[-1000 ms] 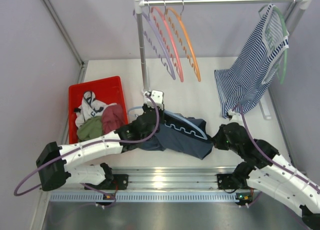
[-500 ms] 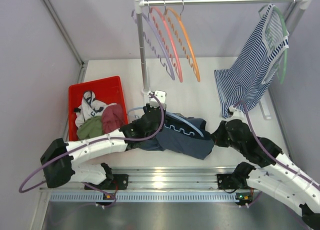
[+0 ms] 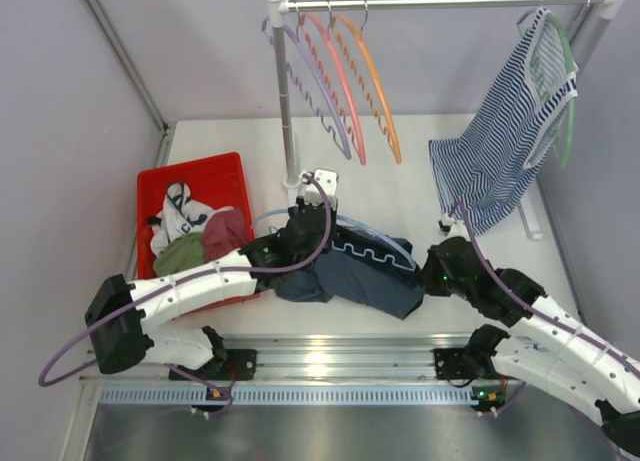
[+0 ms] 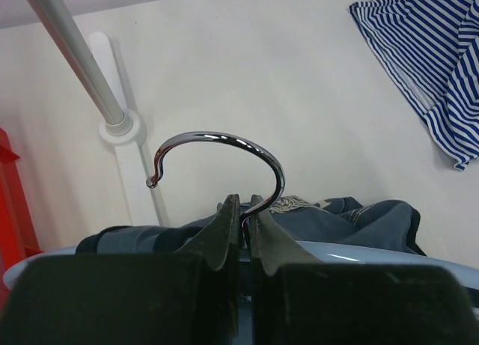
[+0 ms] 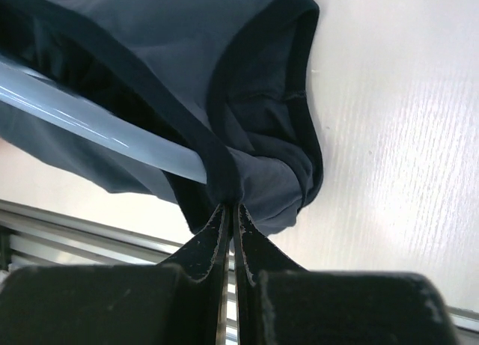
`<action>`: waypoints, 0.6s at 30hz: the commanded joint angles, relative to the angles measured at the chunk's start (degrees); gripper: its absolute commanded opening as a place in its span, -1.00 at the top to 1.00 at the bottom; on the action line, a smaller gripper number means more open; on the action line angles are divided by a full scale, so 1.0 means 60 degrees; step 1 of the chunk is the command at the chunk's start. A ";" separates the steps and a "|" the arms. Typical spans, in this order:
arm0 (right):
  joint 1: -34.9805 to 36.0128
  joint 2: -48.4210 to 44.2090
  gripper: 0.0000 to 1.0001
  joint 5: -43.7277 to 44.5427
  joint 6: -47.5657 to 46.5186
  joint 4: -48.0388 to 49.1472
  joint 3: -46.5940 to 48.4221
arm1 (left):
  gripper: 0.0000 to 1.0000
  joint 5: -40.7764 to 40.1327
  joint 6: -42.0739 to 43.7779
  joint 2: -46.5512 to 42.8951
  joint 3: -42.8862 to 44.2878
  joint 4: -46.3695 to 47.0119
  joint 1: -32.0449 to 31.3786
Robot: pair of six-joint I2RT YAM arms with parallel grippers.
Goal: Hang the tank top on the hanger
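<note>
The tank top lies bunched on the table in front of the arms, draped over the light-blue hanger. My left gripper is shut on the stem of the hanger's metal hook, which curls up above the left gripper; the hanger's pale arm and the tank top show behind it. My right gripper is at the garment's right end. The right wrist view shows the right gripper shut on the tank top's dark strap where it wraps over the hanger's arm.
A red bin of clothes stands at the left. The rack post rises behind the left gripper, with purple, pink and orange hangers on the rail. A striped top hangs on a green hanger at the right.
My left gripper has carried the hanger's hook a little farther back and to the right. My right gripper has shifted slightly left with the strap. Both grips are unchanged.
</note>
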 commanded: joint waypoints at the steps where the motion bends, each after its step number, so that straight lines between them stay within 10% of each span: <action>1: -0.0091 -0.0037 1.00 0.0134 -0.0078 0.0398 -0.0184 | 1.00 0.0101 -0.0231 0.0190 0.0828 -0.0191 0.0078; 18: -0.0106 0.0387 1.00 0.0178 -0.0255 0.0792 -0.0579 | 1.00 0.0526 -0.1212 0.0236 0.1429 -0.1087 0.0444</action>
